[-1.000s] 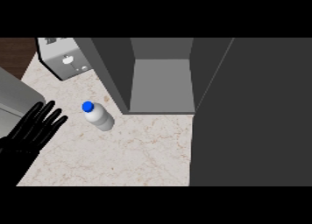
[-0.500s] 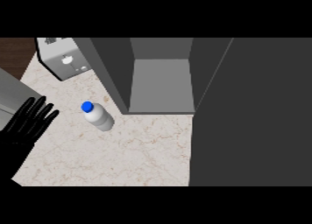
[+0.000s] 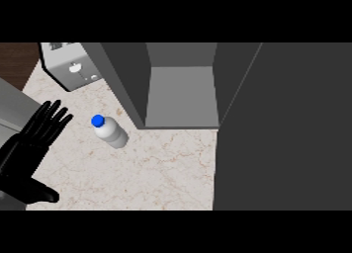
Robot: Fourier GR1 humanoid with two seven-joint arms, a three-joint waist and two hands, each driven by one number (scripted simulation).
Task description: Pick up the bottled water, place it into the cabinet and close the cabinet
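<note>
Head view. My left hand [image 3: 29,148] enters from the lower left edge, its back toward the camera. Its fingers [image 3: 51,118] are straight and fanned wide, pointing toward the top of the view and slightly right. The thumb [image 3: 40,192] juts out to the right, low in the frame. The hand is wide open, holds nothing and touches nothing I can see. My right hand does not appear.

The bottle [image 3: 111,134] stands on the counter [image 3: 157,173], just right of my fingertips and apart from them. It is a pale, translucent grey-white cylinder with a round blue cap [image 3: 98,120], and it appears tilted up-left because of the steep downward view. It lies in front of the cabinet's left wall, outside the cabinet.

The cabinet [image 3: 180,94] is grey and open, showing a bare floor panel between two side walls. Its door [image 3: 288,128] is a broad dark grey panel that fills the right of the view. A light grey appliance [image 3: 71,69] sits at the upper left, near the cabinet's left side. The counter is beige marble with faint brown veins.
</note>
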